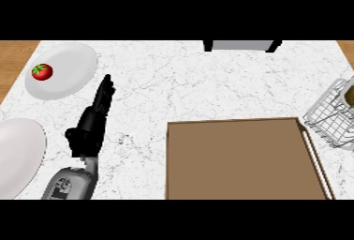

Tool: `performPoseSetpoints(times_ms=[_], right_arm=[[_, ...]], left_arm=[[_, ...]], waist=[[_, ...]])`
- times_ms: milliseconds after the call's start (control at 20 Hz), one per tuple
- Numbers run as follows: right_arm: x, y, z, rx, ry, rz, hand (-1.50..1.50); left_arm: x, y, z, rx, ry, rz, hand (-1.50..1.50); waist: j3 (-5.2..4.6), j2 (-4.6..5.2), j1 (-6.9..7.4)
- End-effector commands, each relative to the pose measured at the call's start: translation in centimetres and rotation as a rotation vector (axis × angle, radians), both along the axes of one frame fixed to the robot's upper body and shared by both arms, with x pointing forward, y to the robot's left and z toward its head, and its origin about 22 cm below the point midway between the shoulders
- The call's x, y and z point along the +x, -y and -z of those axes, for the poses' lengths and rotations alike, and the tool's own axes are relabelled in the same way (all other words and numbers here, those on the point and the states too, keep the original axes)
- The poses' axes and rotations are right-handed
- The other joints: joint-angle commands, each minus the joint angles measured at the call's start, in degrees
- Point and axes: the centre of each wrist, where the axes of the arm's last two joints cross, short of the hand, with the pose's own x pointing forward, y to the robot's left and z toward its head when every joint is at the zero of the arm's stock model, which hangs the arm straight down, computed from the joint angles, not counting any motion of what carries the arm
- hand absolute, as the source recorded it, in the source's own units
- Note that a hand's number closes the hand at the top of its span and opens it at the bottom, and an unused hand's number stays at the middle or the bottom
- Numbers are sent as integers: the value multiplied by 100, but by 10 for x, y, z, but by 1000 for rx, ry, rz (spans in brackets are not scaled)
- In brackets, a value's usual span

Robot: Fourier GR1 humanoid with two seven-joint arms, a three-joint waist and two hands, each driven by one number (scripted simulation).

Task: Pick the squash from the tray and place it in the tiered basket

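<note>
Plates: two [62,70] [17,154]; one tomato [42,71], tray [235,159], basket [332,117].

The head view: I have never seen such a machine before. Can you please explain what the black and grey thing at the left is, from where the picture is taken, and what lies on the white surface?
The picture is taken from the robot's head, looking steeply down at a white marble counter. The black and grey thing is the robot's left hand on its grey forearm. Its fingers are straight and it holds nothing. The right hand does not show.

On the counter at the upper left is a white plate with a red tomato on it. A second white plate lies at the left edge. The large brown flat thing in the lower middle is a tray, and nothing shows on it. At the right edge is a wire basket, with something dark yellowish just inside it; it is cut off by the edge, so I cannot name it for sure.
</note>
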Motion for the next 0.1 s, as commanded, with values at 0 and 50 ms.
performPoseSetpoints(times_ms=[0, 50], right_arm=[[-22, 12, 21, 66, 6, -30, -150], [-24, 12, 13, 48, 7, -40, -150]], left_arm=[[-2, 0, 3, -7, 0, -11, 0], [-2, 7, 0, -23, -2, -8, 0]], waist=[[35, 12, -62], [37, 1, -65]])
